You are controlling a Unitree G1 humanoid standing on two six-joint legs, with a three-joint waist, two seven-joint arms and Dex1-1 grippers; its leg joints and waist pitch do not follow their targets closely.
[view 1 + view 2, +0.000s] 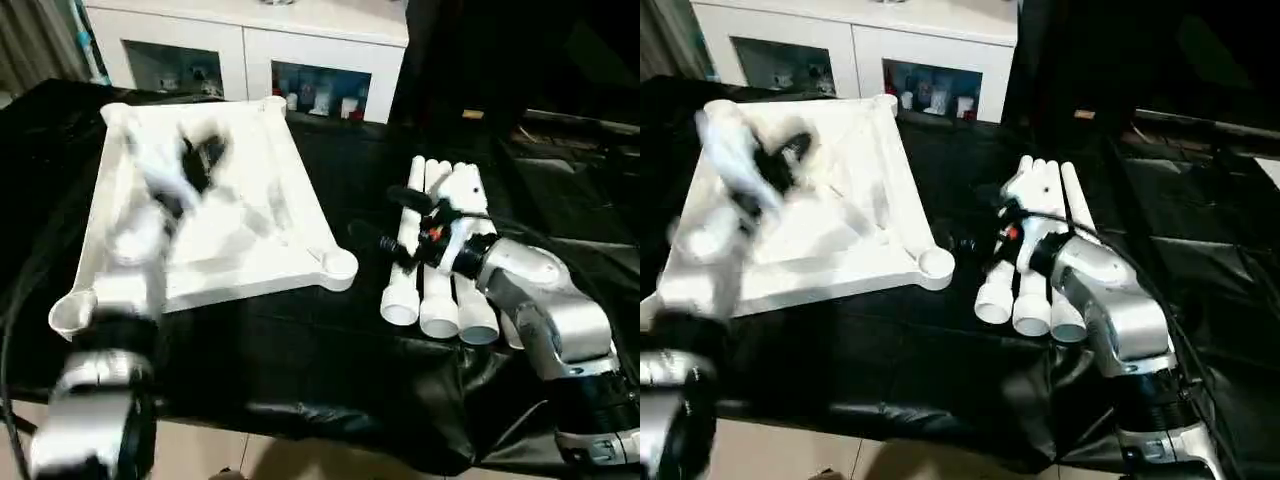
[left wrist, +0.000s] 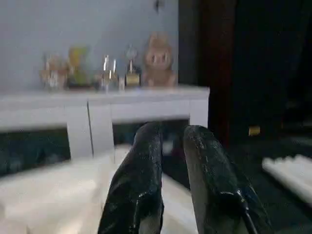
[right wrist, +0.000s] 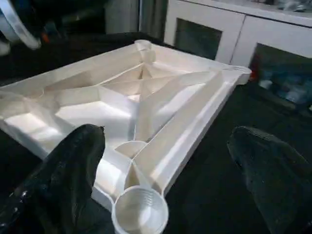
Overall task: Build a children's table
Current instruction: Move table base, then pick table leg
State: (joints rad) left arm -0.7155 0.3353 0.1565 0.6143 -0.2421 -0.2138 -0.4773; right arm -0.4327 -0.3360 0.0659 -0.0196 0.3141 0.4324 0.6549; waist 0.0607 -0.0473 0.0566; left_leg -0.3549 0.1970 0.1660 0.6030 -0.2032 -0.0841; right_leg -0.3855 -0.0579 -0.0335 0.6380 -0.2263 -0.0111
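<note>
My right gripper (image 1: 392, 218) gapes empty over the legs (image 1: 440, 270); I should straddle one leg squarely. Left gripper (image 2: 171, 146) nearly closed, empty.

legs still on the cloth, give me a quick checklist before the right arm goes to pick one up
1. Right end effector open: ok, fingers spread wide in the right wrist view.
2. Right end effector empty: ok, nothing between its fingers.
3. Legs within reach: ok, they lie side by side on the black cloth under the right arm.
4. Table top ribbed side up, corner sockets exposed: ok, the near socket is open and empty.
5. Left end effector clear of the legs: ok, it is over the table top, fingers nearly together.
6. All four legs present: cannot tell, the arm covers part of the bundle.
</note>
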